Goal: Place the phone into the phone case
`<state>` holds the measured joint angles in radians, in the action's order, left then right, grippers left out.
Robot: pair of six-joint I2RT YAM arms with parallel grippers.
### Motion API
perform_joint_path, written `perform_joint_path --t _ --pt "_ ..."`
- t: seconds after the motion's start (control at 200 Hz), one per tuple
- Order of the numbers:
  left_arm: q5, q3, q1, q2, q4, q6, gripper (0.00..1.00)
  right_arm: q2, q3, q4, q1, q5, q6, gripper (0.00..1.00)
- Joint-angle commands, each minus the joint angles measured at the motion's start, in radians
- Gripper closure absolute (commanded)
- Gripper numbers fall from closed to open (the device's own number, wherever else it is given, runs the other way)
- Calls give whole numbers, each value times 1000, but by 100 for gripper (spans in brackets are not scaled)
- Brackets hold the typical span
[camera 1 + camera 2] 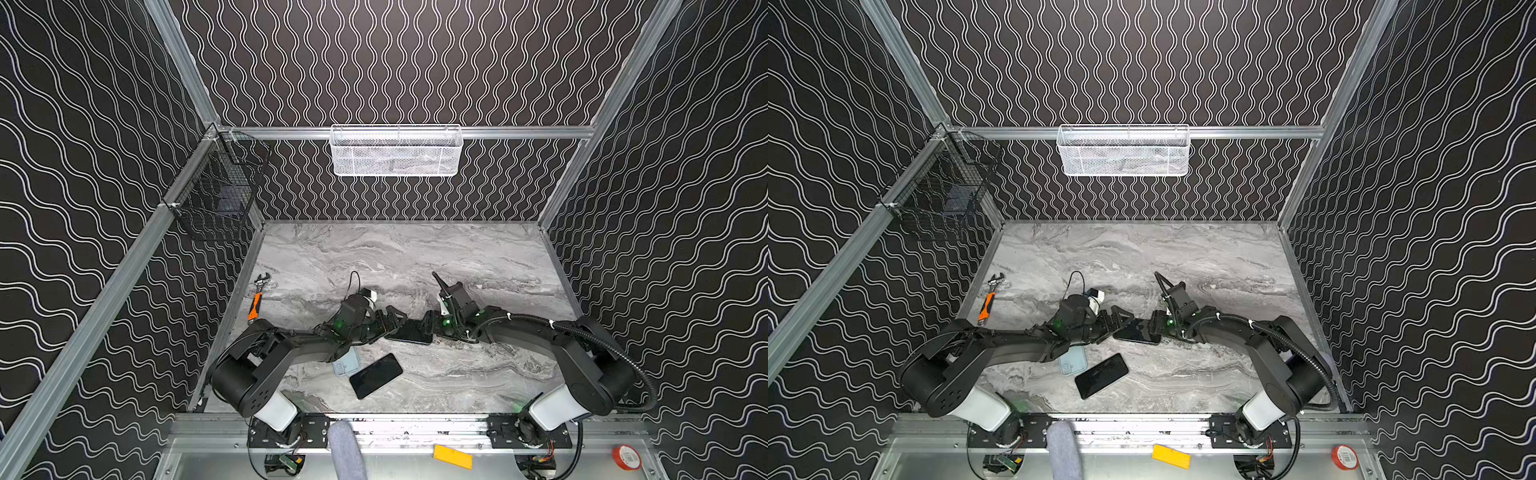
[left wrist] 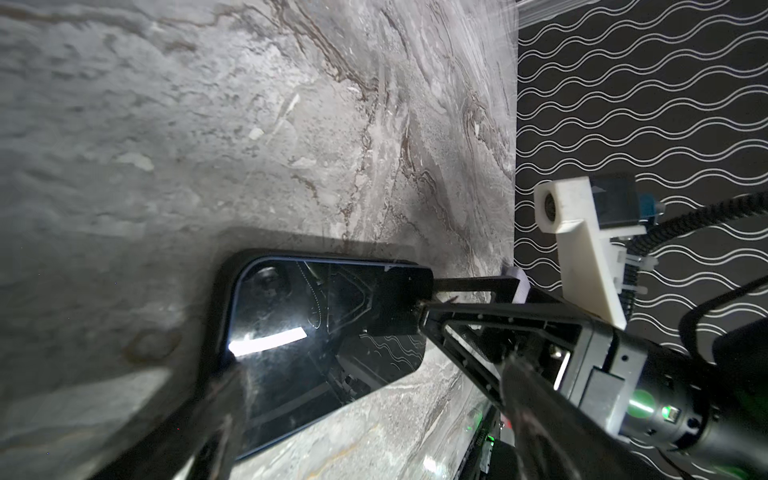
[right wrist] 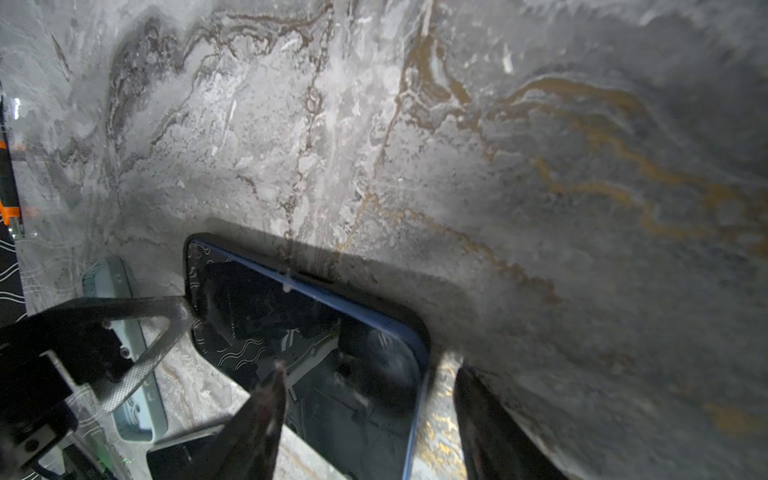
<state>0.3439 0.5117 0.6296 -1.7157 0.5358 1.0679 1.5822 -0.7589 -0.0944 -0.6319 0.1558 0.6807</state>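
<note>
Phone (image 1: 410, 332) with blue edge lies mid table (image 1: 457, 257), between both grippers. Dark rim all round it, so likely sitting in black case (image 2: 222, 299) now.
Left gripper (image 1: 395, 326) spread wide, one finger (image 3: 158, 345) touching phone's end, maybe to stop sliding.
Right gripper (image 1: 430, 328) half spread at other end, finger (image 2: 399, 303) over glass, maybe pushing down. Not squeezing.
Pale blue case (image 1: 347, 365) looks empty, beside second black phone (image 1: 376, 376).
White basket (image 1: 395, 166): pale stuff, unclear.
Black wire basket (image 1: 195, 208): dark box (image 1: 228, 199).
</note>
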Motion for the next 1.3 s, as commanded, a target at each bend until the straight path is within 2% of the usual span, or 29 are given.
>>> perform_joint_path --t 0.0,0.5,0.711,0.991,1.296 --pt "-41 -2 0 -5 -76 0 2 21 -24 8 1 -14 -4 33" --pt "-37 2 0 -18 -61 3 2 139 -77 -52 -5 -60 -10 34" --pt "-45 17 -3 -32 -52 5 2 116 -51 -40 -11 -67 -12 34" --pt "-90 108 -8 -81 -95 -10 2 110 -47 -26 -13 -62 -12 34" --pt "-140 84 -10 -119 -125 23 1 102 -40 -23 -12 -61 -12 34"
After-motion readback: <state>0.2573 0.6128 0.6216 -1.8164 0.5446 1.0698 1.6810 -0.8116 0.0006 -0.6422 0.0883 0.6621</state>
